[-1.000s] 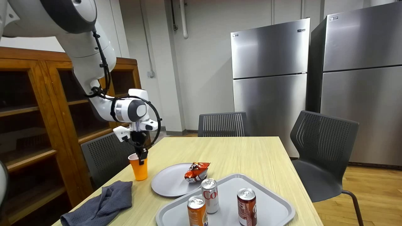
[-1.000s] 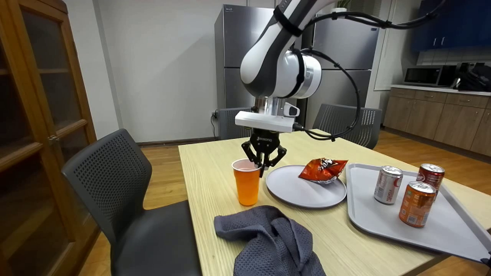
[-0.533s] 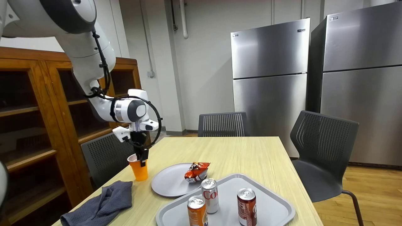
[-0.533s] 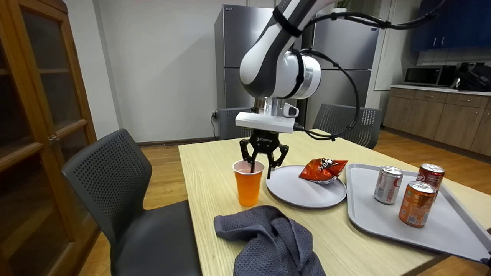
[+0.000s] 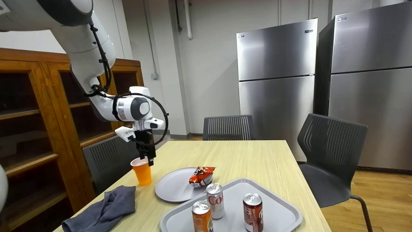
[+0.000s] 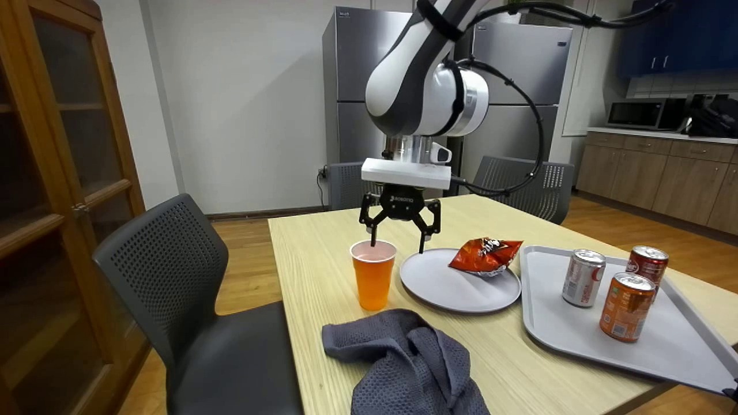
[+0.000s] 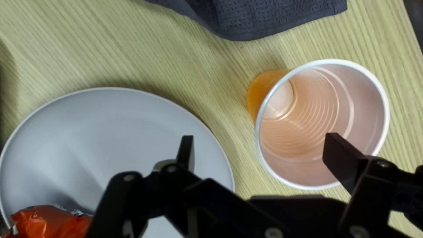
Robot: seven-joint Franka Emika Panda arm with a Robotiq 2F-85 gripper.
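Room: in an exterior view, a pale wall (image 6: 242,104) and steel refrigerators (image 6: 360,63) stood beyond a light wood-grain table (image 6: 314,271).
End effector (image 6: 397,248): was parted wide and released, pointing down, one finger (image 6: 373,233) at the mouth of the cup (image 6: 373,279) and the other out toward the plate (image 6: 444,291).
Cup: was orange with a white rim, upright on the table, between its edge and the plate.
Plate: was grey and round, and bore a crinkled red snack bag (image 6: 485,255).
Tray (image 6: 576,331): lay just beside the plate, carrying three cans (image 6: 584,279).
Towel (image 6: 418,369): lay crumpled near the cup, dark grey.
Arm (image 5: 130,109): in an exterior view, hung in front of a wooden cabinet (image 5: 53,106), the dark fingers overlapping the cup's rim.
Chairs (image 5: 331,151): stood around the table, dark grey.
Cup's inside: in the wrist view, was pinkish-white with fine rings and a pale round floor.
Finger spread: was wide there too, one finger crossing the cup's lip in the picture, the other showing against the plate; whether either touched could not be told.
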